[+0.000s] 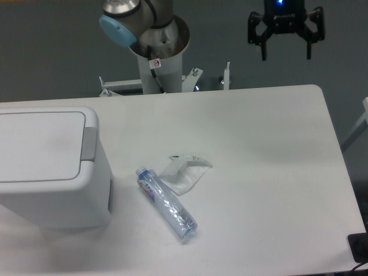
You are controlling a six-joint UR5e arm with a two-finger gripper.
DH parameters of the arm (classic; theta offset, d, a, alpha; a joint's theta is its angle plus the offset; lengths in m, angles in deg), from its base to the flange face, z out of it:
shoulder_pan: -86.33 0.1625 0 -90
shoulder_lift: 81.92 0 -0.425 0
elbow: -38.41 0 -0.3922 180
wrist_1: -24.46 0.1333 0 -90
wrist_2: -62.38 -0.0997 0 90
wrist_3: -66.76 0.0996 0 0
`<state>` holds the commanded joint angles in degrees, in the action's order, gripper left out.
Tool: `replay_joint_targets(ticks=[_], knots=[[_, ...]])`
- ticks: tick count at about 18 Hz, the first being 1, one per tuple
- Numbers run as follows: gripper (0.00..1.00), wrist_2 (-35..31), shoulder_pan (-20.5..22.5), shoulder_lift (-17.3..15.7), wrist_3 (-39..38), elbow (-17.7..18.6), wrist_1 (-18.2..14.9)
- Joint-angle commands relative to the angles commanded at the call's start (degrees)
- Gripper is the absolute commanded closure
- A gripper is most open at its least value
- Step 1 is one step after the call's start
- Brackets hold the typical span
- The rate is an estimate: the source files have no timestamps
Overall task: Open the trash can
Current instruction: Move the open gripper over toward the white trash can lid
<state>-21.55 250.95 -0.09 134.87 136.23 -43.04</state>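
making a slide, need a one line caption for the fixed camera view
Open gripper hangs above the table's far edge; closed trash can at left, plastic bottle and wrapper mid-table.

A clear plastic bottle (166,203) lies on the white table (270,161), touching a crumpled wrapper (185,171).

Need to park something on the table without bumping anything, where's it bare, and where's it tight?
Bare: the whole right side of the table, from the wrapper out to the right edge, and the back strip beneath the open gripper. Crowded: the front left, where the trash can sits with the bottle and wrapper lying close beside it.
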Motion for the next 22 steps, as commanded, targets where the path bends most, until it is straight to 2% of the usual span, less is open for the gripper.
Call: replay_joint_targets(ticks=[2,6,8,11,13,15,20,22], knots=[[0.00,0.0,-0.2,0.1,-0.8,-0.3,0.0],[0.00,0.9,-2.3,0.0,-9.7,0.4,0.4],[0.00,1.1,-7.1,1.4,-19.3,-0.2,2.3],[0.00,3.2,-11.8,4.1,-35.2,-1.8,5.2],[0.00,5.4,-16.5,7.5,-46.4,-5.3,6.4],[0.00,8.6,-20.7,9.7,-54.2,-7.2,6.4],[0.00,17.3,-24.9,10.2,-61.2,-6.6,6.1],[0.00,19.2,-26.1,9.6,-62.2,-3.9,6.0]])
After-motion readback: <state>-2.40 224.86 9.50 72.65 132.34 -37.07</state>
